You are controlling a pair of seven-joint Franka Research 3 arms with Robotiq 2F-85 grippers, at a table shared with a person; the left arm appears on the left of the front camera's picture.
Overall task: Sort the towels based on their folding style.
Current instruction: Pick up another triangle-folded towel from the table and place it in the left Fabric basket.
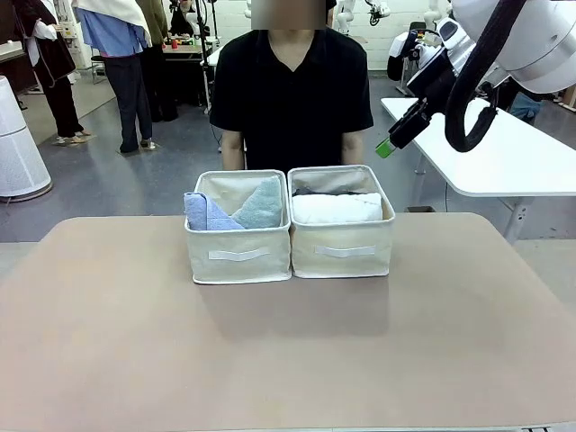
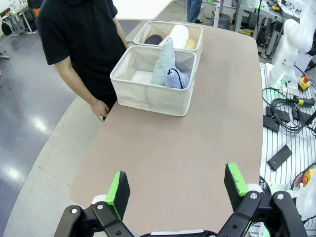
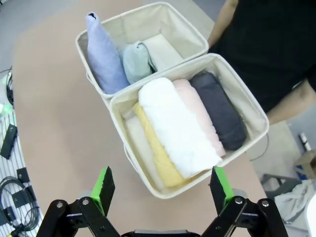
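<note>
From the front, the left bin (image 1: 238, 255) holds the lavender-blue cone towel (image 1: 205, 214) and grey-teal cone towel (image 1: 262, 205); the right bin (image 1: 342, 247) shows the white rolled towel (image 1: 337, 208). The left gripper (image 2: 177, 188) hangs spread wide and empty above the table (image 2: 173, 148). The right gripper (image 3: 160, 186), likewise agape, hovers over the yellow roll (image 3: 153, 153), pink roll (image 3: 200, 117) and dark grey roll (image 3: 219, 109).

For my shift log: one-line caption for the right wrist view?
Open right end effector above bin of rolled white, yellow, pink, dark grey towels; cones in neighbouring bin.
</note>
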